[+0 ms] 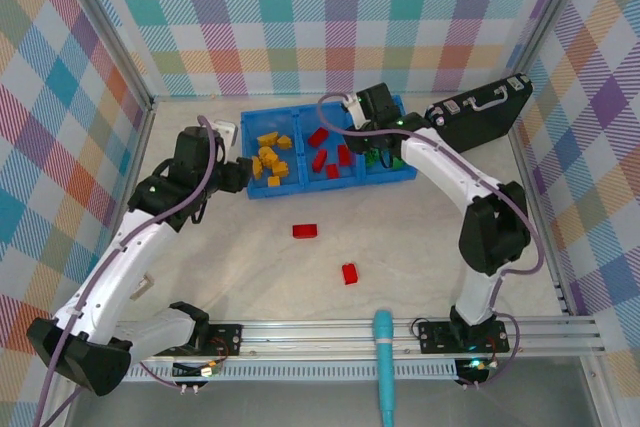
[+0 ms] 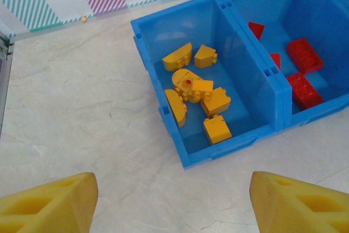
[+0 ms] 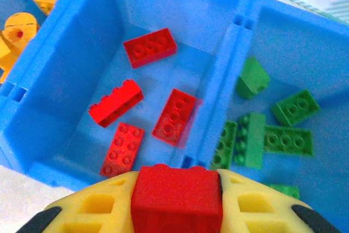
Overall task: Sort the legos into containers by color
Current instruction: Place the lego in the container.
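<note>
The right gripper (image 3: 176, 203) is clamped on a red brick (image 3: 176, 192) and hangs over the blue bin (image 3: 229, 53), close to the divider between its middle and right compartments. The middle one holds the red bricks (image 3: 173, 115), so this grip looks like the last beat before a drop there. It should release on that side of the divider, not over the green bricks (image 3: 272, 135) in the right compartment. The yellow-orange bricks (image 2: 199, 94) fill the left one.

The left gripper (image 2: 174, 200) sits just off the bin's left end, its foam fingers spread wide with nothing between them, probably free to fetch next. One stray red brick (image 1: 305, 231) and a second stray (image 1: 349, 273) lie in front of the bin, well apart from it.

The table (image 1: 250, 267) is pale and marbled. A black case (image 1: 480, 112) rests just beside the bin's right end, and plaid walls (image 1: 330, 7) rise behind the bin.
</note>
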Controlling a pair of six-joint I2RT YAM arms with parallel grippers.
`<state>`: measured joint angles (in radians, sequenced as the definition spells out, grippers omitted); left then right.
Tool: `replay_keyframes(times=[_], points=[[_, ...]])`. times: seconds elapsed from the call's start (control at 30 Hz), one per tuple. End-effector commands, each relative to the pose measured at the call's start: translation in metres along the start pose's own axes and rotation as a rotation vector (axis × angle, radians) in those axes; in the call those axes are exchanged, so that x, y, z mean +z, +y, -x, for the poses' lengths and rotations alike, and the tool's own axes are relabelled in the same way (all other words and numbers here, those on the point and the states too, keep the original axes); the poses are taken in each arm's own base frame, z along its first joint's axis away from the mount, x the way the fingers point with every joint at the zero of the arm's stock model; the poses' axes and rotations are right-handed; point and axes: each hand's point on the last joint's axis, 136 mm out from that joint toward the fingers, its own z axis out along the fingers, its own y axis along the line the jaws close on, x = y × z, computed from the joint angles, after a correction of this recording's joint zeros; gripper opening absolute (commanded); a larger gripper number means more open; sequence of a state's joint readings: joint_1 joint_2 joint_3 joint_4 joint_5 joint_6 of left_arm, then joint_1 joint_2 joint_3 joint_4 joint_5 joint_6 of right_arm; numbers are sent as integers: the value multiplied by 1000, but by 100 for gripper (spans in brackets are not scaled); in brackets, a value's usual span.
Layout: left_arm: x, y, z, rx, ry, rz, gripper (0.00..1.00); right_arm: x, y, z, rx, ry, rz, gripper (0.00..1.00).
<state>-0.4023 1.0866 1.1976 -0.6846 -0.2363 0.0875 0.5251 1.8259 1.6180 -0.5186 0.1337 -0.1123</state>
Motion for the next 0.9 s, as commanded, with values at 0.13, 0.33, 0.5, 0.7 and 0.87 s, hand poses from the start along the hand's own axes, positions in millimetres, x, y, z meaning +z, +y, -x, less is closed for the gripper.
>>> replay_keyframes(times=[0.13,0.33,0.5,0.7,0.87], points=[[-4,-2,-11,12,-1,-25,76,21,27,29,-176,-100,96,29],[1,0,-16,21,22,-12,78,53,36,13,-272,-58,98,31],[1,1,-17,26,27,-6,79,74,40,2,-304,-16,102,35],[-3,10,-27,20,61,44,84,87,48,-7,-353,17,126,43],[-16,17,-25,15,44,63,87,86,52,-9,-377,25,149,49]])
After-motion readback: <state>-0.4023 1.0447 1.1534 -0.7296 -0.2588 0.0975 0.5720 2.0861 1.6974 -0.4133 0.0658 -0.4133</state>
